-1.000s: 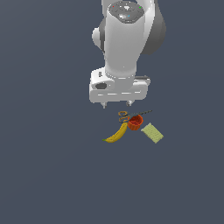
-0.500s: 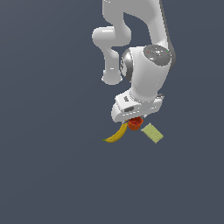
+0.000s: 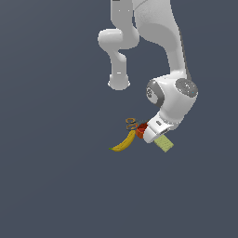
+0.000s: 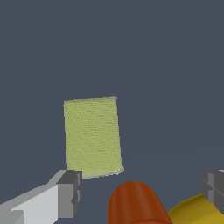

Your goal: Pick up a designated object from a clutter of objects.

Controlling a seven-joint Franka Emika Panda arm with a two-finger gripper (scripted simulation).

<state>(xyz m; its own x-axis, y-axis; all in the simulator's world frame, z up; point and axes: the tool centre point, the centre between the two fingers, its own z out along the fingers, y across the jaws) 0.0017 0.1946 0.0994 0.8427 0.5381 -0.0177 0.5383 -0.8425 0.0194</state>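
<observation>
Over the clutter, well in from every edge of the worktop, the gripper (image 4: 140, 192) hangs with its fingers spread wide and empty.

The red cup (image 4: 136, 204) sits between the fingers, the banana (image 4: 197, 212) beside it; the yellow-green pad (image 4: 92, 136) lies flat just beyond the fingertips, off to one finger's side, its long axis running away from the gripper. The next move likely calls for shifting onto the pad.

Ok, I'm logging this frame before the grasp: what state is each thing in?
gripper: open, holding nothing
yellow-green pad: lying flat, not gripped
red cup: between the fingers in the wrist view, contact unclear
banana: lying on the surface
scissors: lying beside the cup, blades partly hidden
</observation>
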